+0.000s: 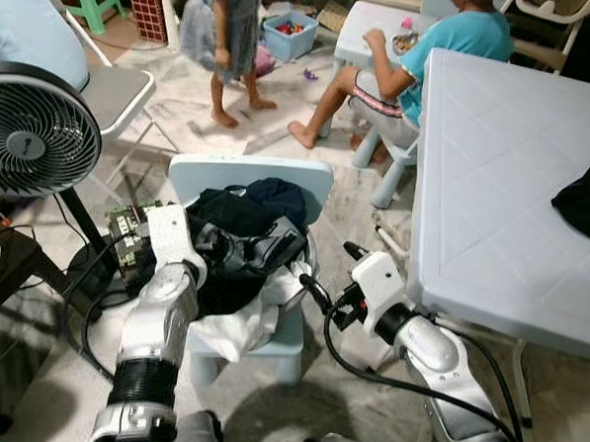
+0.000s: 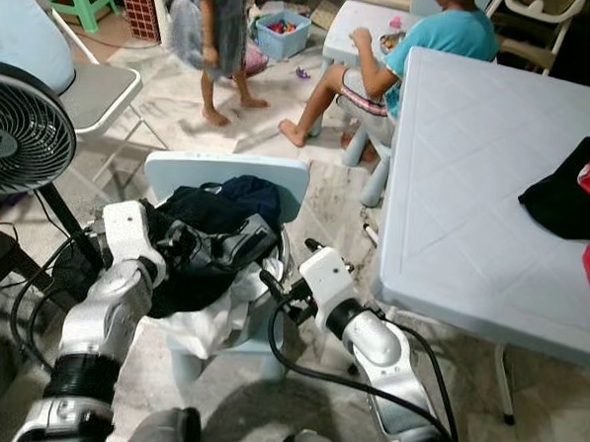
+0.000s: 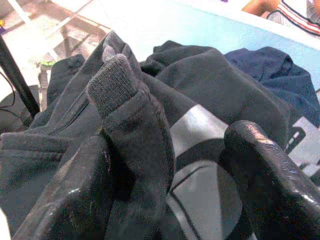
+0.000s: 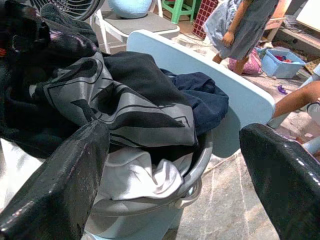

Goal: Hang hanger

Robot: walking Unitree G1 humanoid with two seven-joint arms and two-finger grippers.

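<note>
Laundry heaped in a grey basin (image 4: 197,172) on a small pale-blue chair (image 1: 250,175); no hanger can be made out, and if one lies in the pile the clothes hide it. The heap comprises a black-and-grey printed garment (image 4: 120,107), a navy one (image 1: 274,197) toward the chair's backrest, and a white one (image 1: 245,322) spilling over the chair's front edge. The basin's rim and outer wall are seen in the right wrist view.

The left gripper (image 3: 167,200) reaches into the pile from the chair's left side, its fingers (image 3: 270,175) spread with a ribbed black cuff (image 3: 114,86) and a fold of dark cloth between them; contact cannot be confirmed. The right gripper (image 1: 319,292) is held just right of the chair, its fingers (image 4: 60,185) wide apart and holding nothing, aimed at the basin.

A pale-blue plastic table (image 1: 495,172) stands right of the chair, bearing a black cloth (image 1: 588,197) cut off at the frame edge. A black fan (image 1: 33,128) stands left of the chair. Beyond the chair, on a pale marbled floor (image 1: 270,131), one person (image 1: 231,25) stands blurred and another (image 1: 438,50) sits at a small table; both are cropped at the top.
</note>
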